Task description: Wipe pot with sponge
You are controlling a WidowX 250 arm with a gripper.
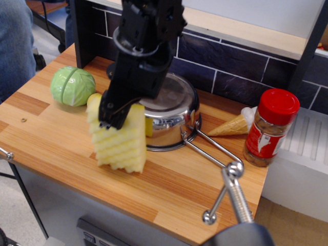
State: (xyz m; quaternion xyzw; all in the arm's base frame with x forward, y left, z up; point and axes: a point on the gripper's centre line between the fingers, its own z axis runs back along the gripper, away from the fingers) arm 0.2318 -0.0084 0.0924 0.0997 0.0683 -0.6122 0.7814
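Note:
The pale yellow ridged sponge (120, 143) stands upright and slightly tilted, right in front of the left side of the pot; I cannot tell if its bottom still touches the wood. My gripper (116, 115) comes down from above and is shut on the sponge's top. The shiny steel pot (171, 105) sits on the wooden table behind the sponge, with its wire-loop handle (212, 148) pointing to the front right. My black arm hides the pot's left rim.
A green cabbage ball (73, 86) lies at the left, with a small yellow ball (93, 99) beside it. An ice cream cone (233, 124) and a red-lidded spice jar (270, 127) stand right of the pot. A dark tiled wall (241, 72) runs behind. A metal clamp (233, 189) sticks up at the front right edge.

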